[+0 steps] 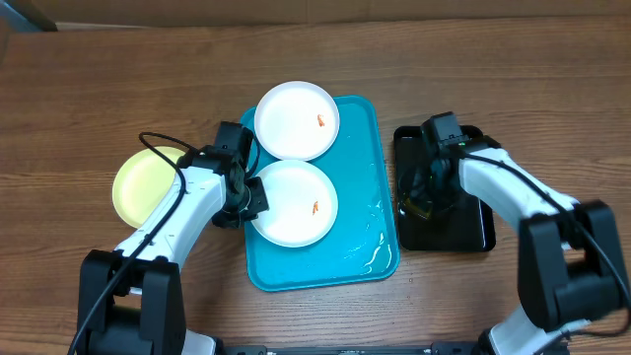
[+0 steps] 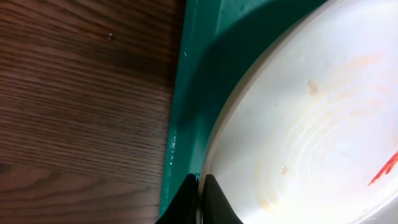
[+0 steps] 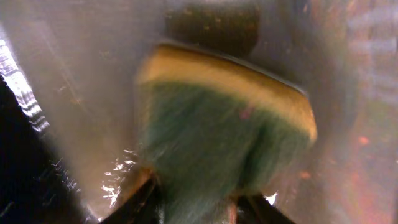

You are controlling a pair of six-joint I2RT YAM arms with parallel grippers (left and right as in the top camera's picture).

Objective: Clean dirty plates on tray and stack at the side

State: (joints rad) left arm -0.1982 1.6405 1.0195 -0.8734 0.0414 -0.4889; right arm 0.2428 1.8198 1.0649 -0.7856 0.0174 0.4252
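Left gripper (image 1: 248, 202) is pinching the rim of the near plate (image 1: 296, 207) on the turquoise tray (image 1: 367, 148).
Right gripper (image 1: 426, 192) is straddling a sponge (image 3: 224, 118) in the black tray (image 1: 473, 232), grip unclear; far plate (image 1: 294, 120) is overhanging the turquoise tray.

ROBOTICS LAB, NOT A KITCHEN: A left arm (image 1: 173, 217) and a right arm (image 1: 513, 187), both white-and-black machines, stand side by side at the near edge of a wood-grain table (image 1: 99, 79), with a black cable (image 1: 163, 148) looping along the left one. Dishwashing gear is laid out between them. A wet turquoise tray (image 1: 370, 197) holds a far white plate (image 1: 291, 123) and a near white plate (image 1: 291, 212), each smeared orange-red. A yellow-green plate (image 1: 138, 182) sits on bare wood. A glossy black tray (image 1: 473, 232) holds a green-and-yellow sponge (image 3: 217, 118).
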